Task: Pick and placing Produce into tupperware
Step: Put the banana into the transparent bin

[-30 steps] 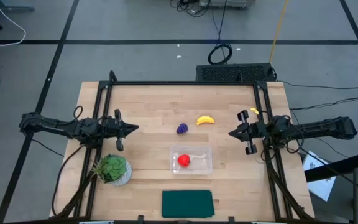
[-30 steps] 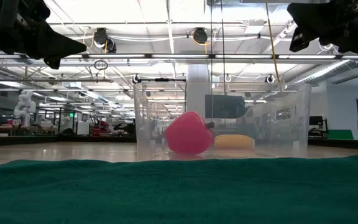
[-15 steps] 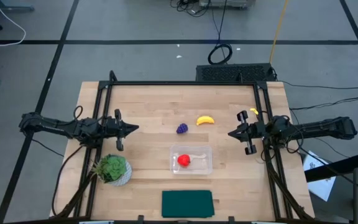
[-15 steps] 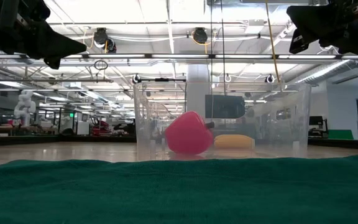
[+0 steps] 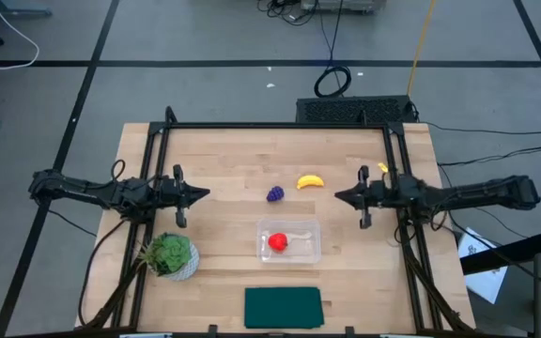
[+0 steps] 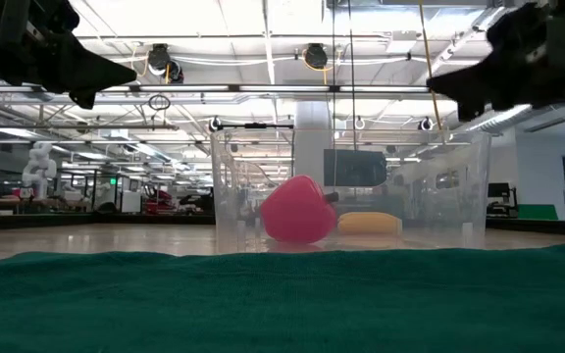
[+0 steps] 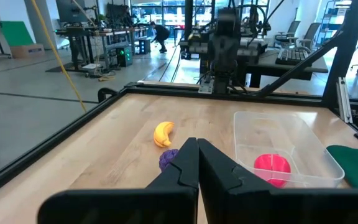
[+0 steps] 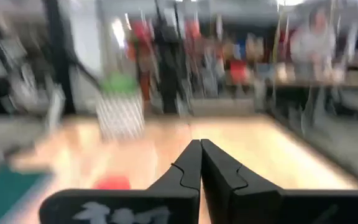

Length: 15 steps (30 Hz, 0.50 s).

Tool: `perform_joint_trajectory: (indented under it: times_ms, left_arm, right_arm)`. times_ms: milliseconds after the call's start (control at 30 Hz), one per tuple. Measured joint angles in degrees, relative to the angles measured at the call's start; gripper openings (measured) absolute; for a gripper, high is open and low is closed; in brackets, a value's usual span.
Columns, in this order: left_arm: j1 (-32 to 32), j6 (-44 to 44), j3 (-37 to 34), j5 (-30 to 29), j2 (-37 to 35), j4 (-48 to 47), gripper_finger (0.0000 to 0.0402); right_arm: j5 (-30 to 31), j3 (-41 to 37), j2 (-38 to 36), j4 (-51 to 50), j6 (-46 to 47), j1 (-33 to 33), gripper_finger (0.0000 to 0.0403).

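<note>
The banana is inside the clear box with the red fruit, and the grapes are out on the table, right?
Not quite. The banana is not in the clear box; it lies out on the table beside the grapes. Only the red fruit is inside the box. The high view shows this plainly.

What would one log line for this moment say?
red fruit: in clear box | banana, grapes: on table | left claw: shut, empty | right claw: shut, empty

Grey floor (image 5: 205, 38) w/ black tape lines, cables, workshop w/ ceiling strip lights (image 6: 263, 44), desks (image 7: 291, 59)
</note>
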Motion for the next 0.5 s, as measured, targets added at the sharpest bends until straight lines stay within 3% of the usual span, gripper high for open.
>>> perform_joint_trajectory:
  times_ms: [500]
  left_arm:
    - [0.0, -0.4, 0.0, -0.4, 0.0, 3.9, 0.0003]
  right_arm:
    - [0.1, 5.9, 5.9, -2.6, 4.0, -0.7, 0.0000]
